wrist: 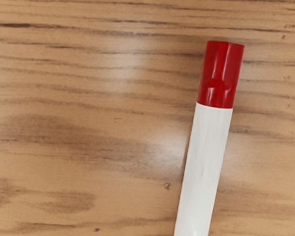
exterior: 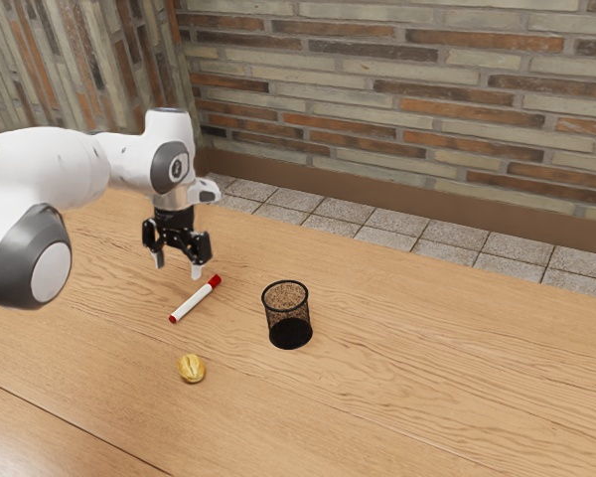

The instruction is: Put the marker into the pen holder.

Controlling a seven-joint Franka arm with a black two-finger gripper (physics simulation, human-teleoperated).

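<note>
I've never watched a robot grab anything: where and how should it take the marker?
Probably by the white barrel, mid-length, coming from above with one fingertip on each long side. The marker lies flat on the table, a slim, straight cylinder with bare wood along both sides.

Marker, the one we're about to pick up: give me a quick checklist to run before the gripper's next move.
1. Gripper open: ok, fingers apart.
2. Marker lying flat: ok.
3. Marker between the fingers: not ok, it isn't gripped.
4. Gripper lined up squarely across the marker: cannot tell.
5. Pen holder upright: ok.
6. Yellow object apart from marker and pen holder: ok.
</note>
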